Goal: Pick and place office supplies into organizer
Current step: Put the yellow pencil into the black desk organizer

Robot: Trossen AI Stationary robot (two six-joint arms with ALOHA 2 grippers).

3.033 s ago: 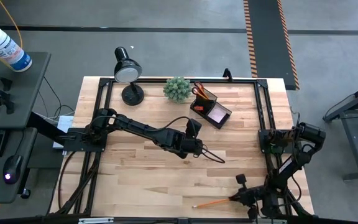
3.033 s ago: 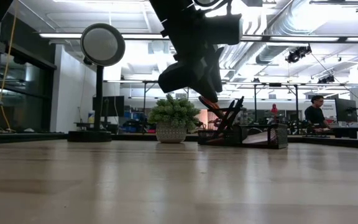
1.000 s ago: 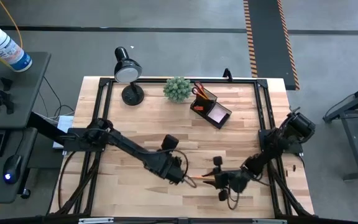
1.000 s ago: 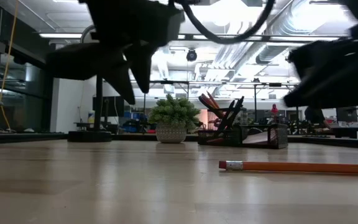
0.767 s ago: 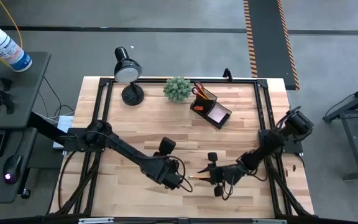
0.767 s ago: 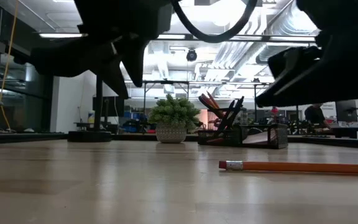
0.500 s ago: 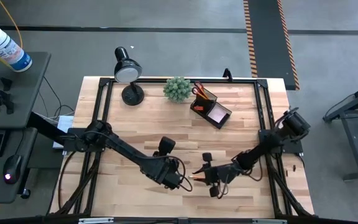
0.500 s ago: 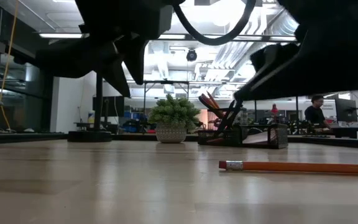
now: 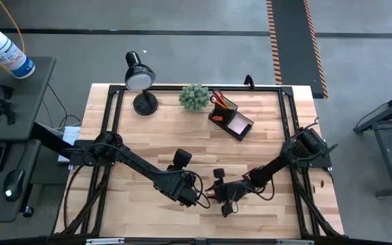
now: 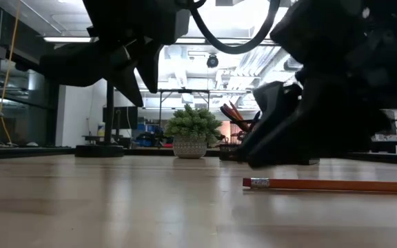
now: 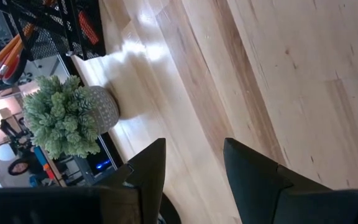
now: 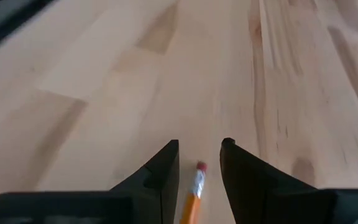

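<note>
Pencil [image 10: 333,184]: thin orange one with a pink eraser end, lying flat on the bench [image 9: 148,136] near the front edge, about mid-width; well apart from the organizer.
Right gripper [image 12: 199,163]: low over the bench, its two fingers spread a little, one on each side of the pencil's eraser end; nothing pinched yet, as far as the right wrist view shows.
Left gripper [image 9: 197,199]: just left of the right gripper, hovering above the wood with fingers spread and nothing between them; in its own view bare planks and the green plant ball lie beyond the fingertips.
Organizer [image 9: 229,116]: dark plastic, far side of the bench, right of the green plant ball [image 9: 194,96]; scissors and pens already stand in its tall cup, and a pink sticky-note pad [image 9: 237,124] lies in the low tray.
Desk lamp [image 9: 139,82]: far left, out of the way.
Handling: the pencil looks light, stiff and slick, and likely to roll or pivot if nudged from one side.
Where to grip: probably across the shaft a little back from the eraser, fingers square to it, so it does not swing when lifted.
Risk: pinching too close to the tip may let it tilt or slip out.
</note>
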